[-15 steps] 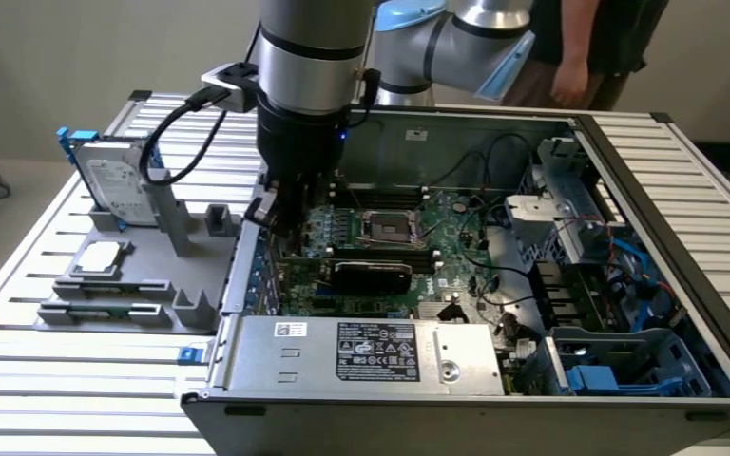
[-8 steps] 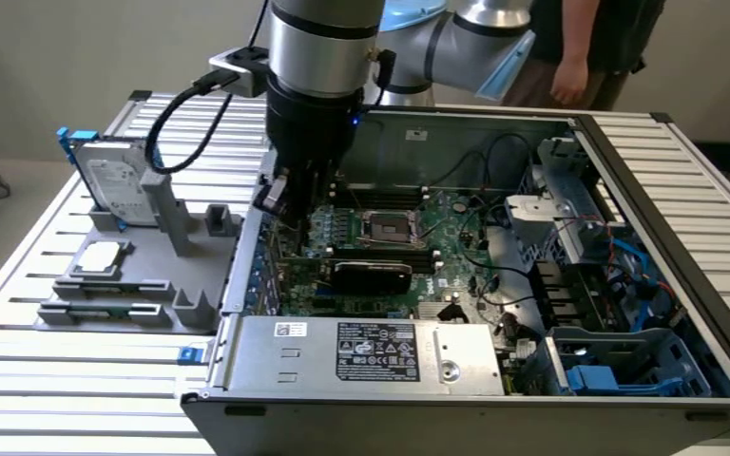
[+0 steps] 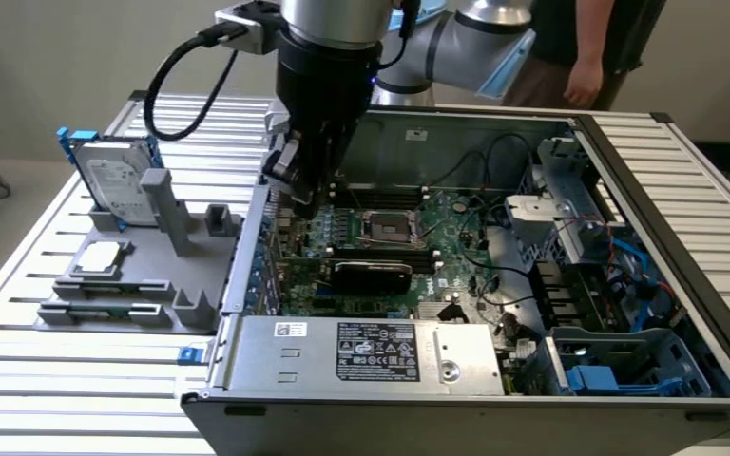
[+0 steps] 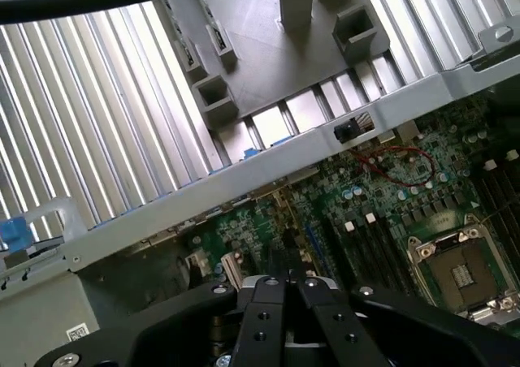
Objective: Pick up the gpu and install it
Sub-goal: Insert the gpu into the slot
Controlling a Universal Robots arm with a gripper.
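The gpu [image 3: 368,275], a black-covered card with a green board edge, stands across the green motherboard [image 3: 448,233] inside the open computer case, near the power supply. My gripper [image 3: 292,185] hangs over the case's wall on the exterior view's left, above and behind the gpu and apart from it. In the wrist view the gripper [image 4: 288,279] has its black fingers [image 4: 264,318] pressed together with nothing between them, over the motherboard [image 4: 382,196] just inside the case wall [image 4: 268,160].
A grey fixture tray [image 3: 201,304] on the exterior view's left holds a hard drive in a blue frame [image 3: 118,185], a processor [image 3: 99,256] and memory sticks [image 3: 99,310]. The power supply [image 3: 365,351] fills the near side of the case. A person [image 3: 587,57] stands behind the table.
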